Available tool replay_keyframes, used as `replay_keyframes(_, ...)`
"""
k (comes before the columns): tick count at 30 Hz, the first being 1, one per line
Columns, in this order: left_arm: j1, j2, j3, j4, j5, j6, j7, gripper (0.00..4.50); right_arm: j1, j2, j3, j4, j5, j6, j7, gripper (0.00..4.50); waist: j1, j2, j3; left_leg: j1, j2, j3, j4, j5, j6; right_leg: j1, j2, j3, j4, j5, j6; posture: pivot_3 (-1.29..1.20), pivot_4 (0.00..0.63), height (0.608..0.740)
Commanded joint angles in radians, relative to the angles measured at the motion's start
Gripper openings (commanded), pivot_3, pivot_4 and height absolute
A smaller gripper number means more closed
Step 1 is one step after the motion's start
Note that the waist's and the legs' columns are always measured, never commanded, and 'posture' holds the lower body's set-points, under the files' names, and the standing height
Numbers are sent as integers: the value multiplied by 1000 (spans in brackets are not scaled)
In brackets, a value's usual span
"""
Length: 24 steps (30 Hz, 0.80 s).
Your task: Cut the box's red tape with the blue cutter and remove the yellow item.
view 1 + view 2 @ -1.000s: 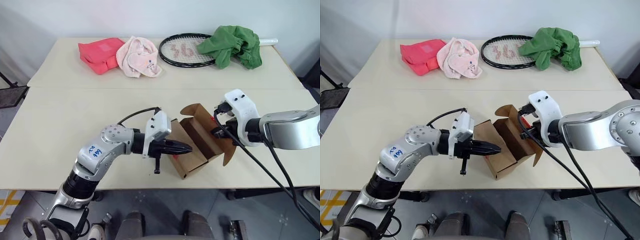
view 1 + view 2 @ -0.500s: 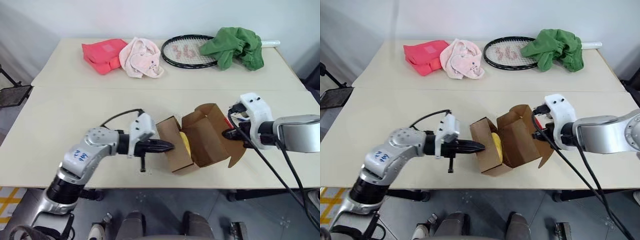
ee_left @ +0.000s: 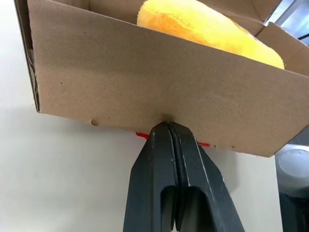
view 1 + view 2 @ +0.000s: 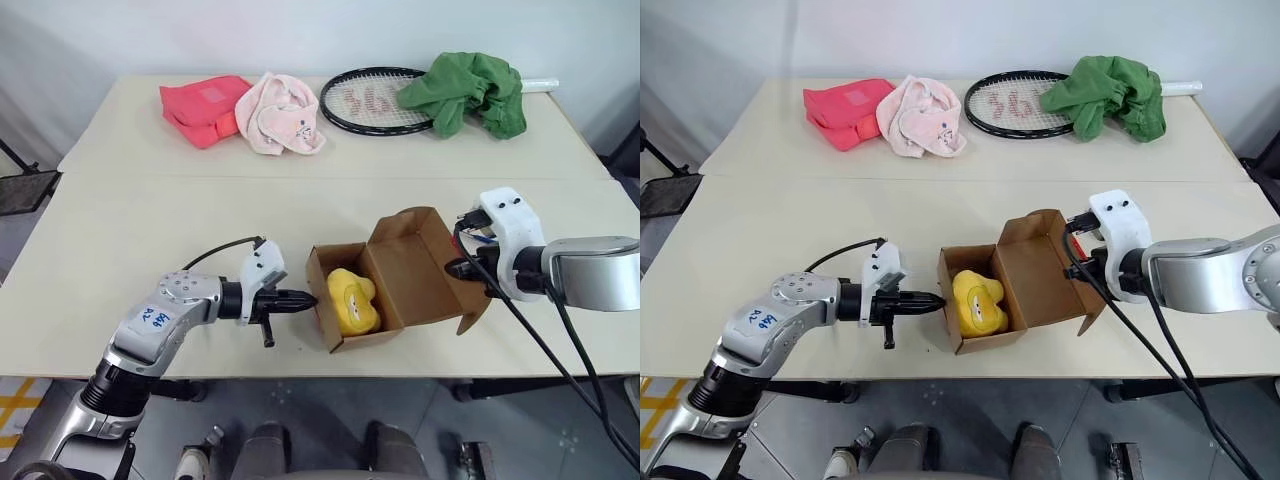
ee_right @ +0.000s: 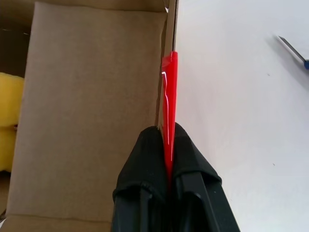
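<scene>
Box (image 4: 400, 275) open near counter's front edge, toy (image 4: 350, 300) inside; right gripper (image 5: 167, 140) clamps tape (image 5: 169, 92), left gripper (image 3: 168, 126) closed empty.

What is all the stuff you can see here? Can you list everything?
table: two, beige, pushed together, one behind the other
box: one, brown, lid open, near table's front edge
yellow item: one, yellow, inside the box
red tape: two pieces, red, one on the lid's edge, one low at the box's left wall
blue cutter: one, blue, lying on the table past the lid, partly seen
pouch: one, pink-red, far table, left
cloth: one, pale pink, beside the pouch
racket: one, black frame, far table, middle
green cloth: one, green, lying over the racket's right side
left gripper: black, shut, tips at the box's wall
right gripper: black, shut on the red tape
</scene>
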Motion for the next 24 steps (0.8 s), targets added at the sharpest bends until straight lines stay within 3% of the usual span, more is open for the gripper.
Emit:
replay_keyframes(1, -5, -21, -2, -25, 3, -10, 14, 0, -6, 37, 19, -58, 27, -17, -20, 27, -1, 0, 0, 0, 0, 0, 0, 0, 0, 0, 0, 0, 0, 0, 0, 0, 150, 740)
replay_keyframes(4, -2, -33, 3, -20, 14, -11, 31, 0, 3, 48, 16, -64, 27, -26, -35, 27, -1, 0, 0, 0, 0, 0, 0, 0, 0, 0, 0, 0, 0, 0, 0, 0, 150, 740)
replay_keyframes(5, -1, -35, 3, -16, 18, -12, 35, 0, 8, 55, 6, -67, 23, -36, -32, 496, -1, 0, 0, 0, 0, 0, 0, 0, 0, 0, 0, 0, 0, 0, 0, 0, 150, 740)
replay_keyframes(9, 9, -32, 3, -6, 29, -17, 34, 0, 17, 36, -70, -75, -11, -41, 49, 1682, 1, 0, 0, 0, 0, 0, 0, 0, 0, 0, 0, 0, 0, 0, 0, 0, 150, 740)
replay_keyframes(13, 13, -29, 7, 4, 35, -27, 32, 0, 101, -11, -243, -133, -148, -26, 316, 3115, 4, 0, 0, 0, 0, 0, 0, 0, 0, 0, 0, 0, 0, 0, 0, 0, 150, 740)
replay_keyframes(17, 11, -11, 27, 16, 30, -52, 12, 0, 377, 21, -584, -221, -399, -107, 685, 4463, 19, 0, 0, 0, 0, 0, -1, 0, 0, 0, 0, 0, -1, 0, 0, 0, 150, 740)
replay_keyframes(20, 29, 34, 73, 30, 26, -105, -31, 0, 543, 86, -766, -220, -546, -184, 884, 4463, 25, 0, 0, 1, 0, 1, 0, 0, 0, 1, 0, 0, 0, 0, 0, 0, 150, 740)
replay_keyframes(24, 62, 117, 175, 52, -5, -194, -120, 878, 642, 213, -895, -184, -758, -418, 1160, 4500, 20, 0, 0, 2, 0, 2, 0, 0, 0, 1, 0, 1, 1, 0, 0, 0, 150, 740)
